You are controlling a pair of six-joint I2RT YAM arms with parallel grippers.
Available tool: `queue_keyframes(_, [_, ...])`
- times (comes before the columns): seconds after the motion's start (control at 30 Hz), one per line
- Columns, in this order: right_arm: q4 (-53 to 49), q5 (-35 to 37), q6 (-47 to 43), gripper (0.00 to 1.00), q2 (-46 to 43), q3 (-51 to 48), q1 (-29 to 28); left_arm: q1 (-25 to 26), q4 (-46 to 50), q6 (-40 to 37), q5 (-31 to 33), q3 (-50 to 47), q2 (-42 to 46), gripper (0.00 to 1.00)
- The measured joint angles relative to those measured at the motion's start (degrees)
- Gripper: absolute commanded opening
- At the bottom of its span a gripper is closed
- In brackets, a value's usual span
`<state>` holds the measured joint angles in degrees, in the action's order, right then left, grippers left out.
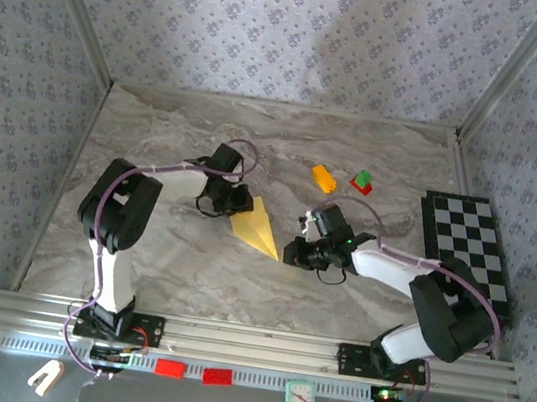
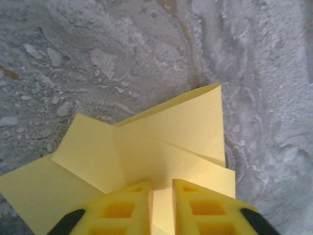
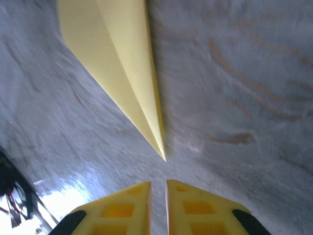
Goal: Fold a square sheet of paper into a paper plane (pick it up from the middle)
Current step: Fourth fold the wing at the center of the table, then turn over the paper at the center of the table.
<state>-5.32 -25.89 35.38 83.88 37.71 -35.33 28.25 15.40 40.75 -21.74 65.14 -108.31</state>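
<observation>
Paper plane (image 1: 257, 228) near the middle of the surface (image 1: 168, 267), left gripper (image 2: 161, 183) at its wide tail, jaws a slit apart, perhaps touching paper, right gripper (image 3: 158, 185) just off its nose, slit apart, empty

We see an orange block (image 1: 323, 178) near a red-and-green block (image 1: 361, 183), and a checkered board (image 1: 468, 253) lying on the table (image 1: 186, 280).

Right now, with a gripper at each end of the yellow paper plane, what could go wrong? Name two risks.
1. The left gripper sits with its jaws slightly apart over the loose tail flaps of the paper plane; lifting away could snag them and undo a fold.
2. The plane's nose points straight at the right gripper, just ahead of its fingertips; any push forward would likely crumple the tip.
</observation>
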Motion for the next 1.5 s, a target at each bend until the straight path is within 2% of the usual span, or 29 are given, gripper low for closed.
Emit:
queue_keyframes(0.07, [1.1,0.6,0.0,0.32,0.1,1.5,0.7,0.0,0.2,1.3,0.2,0.0,2.0,0.40])
queue_keyframes(0.2, [5.1,0.5,1.0,0.40,2.7,4.8,2.4,-0.2,-0.6,3.8,0.8,-0.5,9.1,0.50])
queue_keyframes(0.4, [8.8,-1.2,1.2,0.41,12.1,10.6,4.2,-1.7,-5.8,9.4,1.0,-7.7,18.8,0.62])
queue_keyframes(0.5, [9.5,-2.5,0.6,0.38,16.5,13.2,4.3,-2.7,-8.0,12.7,1.0,-13.0,21.0,0.65])
queue_keyframes(0.77, [11.3,-6.3,-0.1,0.29,22.1,15.6,4.1,-3.9,-11.3,18.8,0.5,-21.6,24.1,0.68])
queue_keyframes(1.27, [12.0,-8.5,-0.5,0.04,22.4,16.0,3.3,-5.0,-14.4,20.0,-1.5,-22.3,24.6,0.68])
queue_keyframes(1.5, [15.1,-9.1,1.1,0.03,20.7,15.4,3.4,-5.0,-16.5,20.2,-4.0,-23.3,26.0,0.69])
